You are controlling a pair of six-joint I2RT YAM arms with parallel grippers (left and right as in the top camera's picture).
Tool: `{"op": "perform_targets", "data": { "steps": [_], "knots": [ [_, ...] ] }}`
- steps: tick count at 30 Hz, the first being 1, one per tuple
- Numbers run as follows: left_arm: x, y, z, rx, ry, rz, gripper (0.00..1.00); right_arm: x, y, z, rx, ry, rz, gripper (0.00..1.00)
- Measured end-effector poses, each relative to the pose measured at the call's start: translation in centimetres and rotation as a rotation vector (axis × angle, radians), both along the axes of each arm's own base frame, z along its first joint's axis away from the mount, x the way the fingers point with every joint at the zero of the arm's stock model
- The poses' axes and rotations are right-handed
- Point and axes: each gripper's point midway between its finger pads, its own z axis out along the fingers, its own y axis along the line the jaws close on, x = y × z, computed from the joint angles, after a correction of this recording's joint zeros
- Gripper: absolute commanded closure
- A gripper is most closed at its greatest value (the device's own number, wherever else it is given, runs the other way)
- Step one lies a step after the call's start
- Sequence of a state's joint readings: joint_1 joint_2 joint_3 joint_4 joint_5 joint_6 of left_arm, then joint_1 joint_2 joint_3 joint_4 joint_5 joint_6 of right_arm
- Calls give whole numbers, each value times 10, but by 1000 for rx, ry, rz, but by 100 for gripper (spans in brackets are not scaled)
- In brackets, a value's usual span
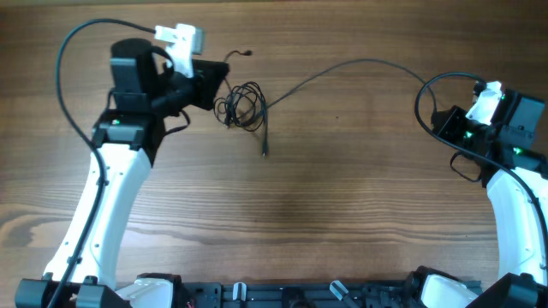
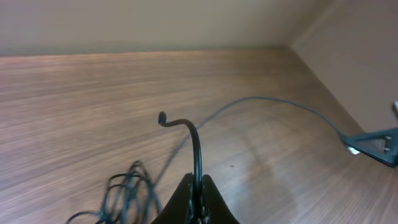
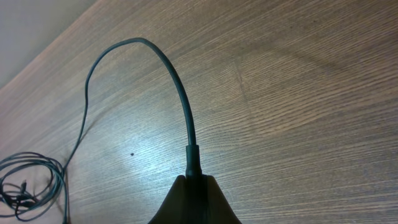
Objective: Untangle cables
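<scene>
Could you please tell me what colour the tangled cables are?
Black, seen best in the overhead view, where the cables lie bundled.

From my station I count two arms, the left arm (image 1: 110, 184) and the right arm (image 1: 514, 214), and two grippers, the left gripper (image 2: 198, 190) and the right gripper (image 3: 193, 186), each pinched on one strand. There is one table (image 1: 360, 214). On it I see one tangle (image 1: 242, 104) of cables; how many wires are wound into it I cannot tell. One long strand (image 1: 360, 62) leaves it. Two loose ends show overhead: one end (image 1: 247, 53) above the tangle, another end (image 1: 265, 152) below.
</scene>
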State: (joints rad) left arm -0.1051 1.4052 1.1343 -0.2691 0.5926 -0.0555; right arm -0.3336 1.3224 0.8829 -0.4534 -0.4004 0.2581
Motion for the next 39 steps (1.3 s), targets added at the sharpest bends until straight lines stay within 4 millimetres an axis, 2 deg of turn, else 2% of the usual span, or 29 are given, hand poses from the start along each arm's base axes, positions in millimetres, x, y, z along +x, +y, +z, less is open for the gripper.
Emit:
{"op": "perform_targets", "data": {
  "steps": [6,15,17,20,21,22,23,28,32,35,39],
  "knots": [
    [-16,-42,-1,1,8,-87,95,0,2,0,-13,-1,19,96],
    [-60,-137,19,-24,-92,-307,96,1,1,1,-16,-9,19,96],
    [-65,-147,18,-9,-99,-311,96,1,1,1,-16,-9,20,96],
    [-63,-147,16,12,-105,-280,95,1,1,1,-16,-9,20,96],
    [-59,-144,16,22,-108,-257,87,1,1,1,-16,-8,20,96],
    [-56,-141,15,28,-109,-241,71,1,1,1,-16,-8,20,95],
    [-53,-138,15,36,-114,-225,60,1,1,1,-16,-8,19,96],
    [-43,-123,7,57,-81,-164,61,0,2,0,-13,-1,20,96],
    [-44,-119,-1,77,-54,-156,48,0,2,-1,-13,0,20,95],
    [-43,-119,-13,93,-21,-157,44,-1,2,-1,-12,2,20,96],
    [-42,-119,-41,129,56,-157,37,0,7,-1,-12,2,36,96]
  ]
}}
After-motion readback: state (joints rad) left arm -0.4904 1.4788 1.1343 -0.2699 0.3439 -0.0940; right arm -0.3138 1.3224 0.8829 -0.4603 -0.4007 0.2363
